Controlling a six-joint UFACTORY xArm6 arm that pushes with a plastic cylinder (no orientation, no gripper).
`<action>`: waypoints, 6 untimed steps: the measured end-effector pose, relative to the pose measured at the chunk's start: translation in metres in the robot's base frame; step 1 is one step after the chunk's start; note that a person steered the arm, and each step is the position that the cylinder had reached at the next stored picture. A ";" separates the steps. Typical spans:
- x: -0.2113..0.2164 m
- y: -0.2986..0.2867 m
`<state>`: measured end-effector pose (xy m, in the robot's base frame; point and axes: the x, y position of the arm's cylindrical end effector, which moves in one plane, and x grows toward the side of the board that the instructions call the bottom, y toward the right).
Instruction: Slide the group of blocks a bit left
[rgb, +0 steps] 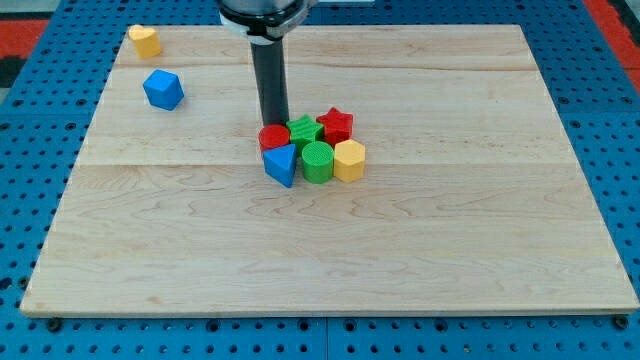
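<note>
A tight group of blocks sits near the middle of the wooden board (420, 250): a red cylinder (274, 137), a green star-like block (304, 130), a red star (336, 124), a blue triangular block (281, 163), a green cylinder (317, 161) and a yellow hexagonal block (349, 159). My rod comes down from the view's top. My tip (275, 122) stands at the top left of the group, just behind the red cylinder and beside the green star-like block; whether it touches them I cannot tell.
A blue cube-like block (163, 89) lies alone at the upper left of the board. A yellow block (145, 40) sits at the top left corner. A blue perforated table (30, 130) surrounds the board.
</note>
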<state>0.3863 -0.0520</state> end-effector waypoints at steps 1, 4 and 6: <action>0.000 0.000; -0.057 0.137; 0.032 0.111</action>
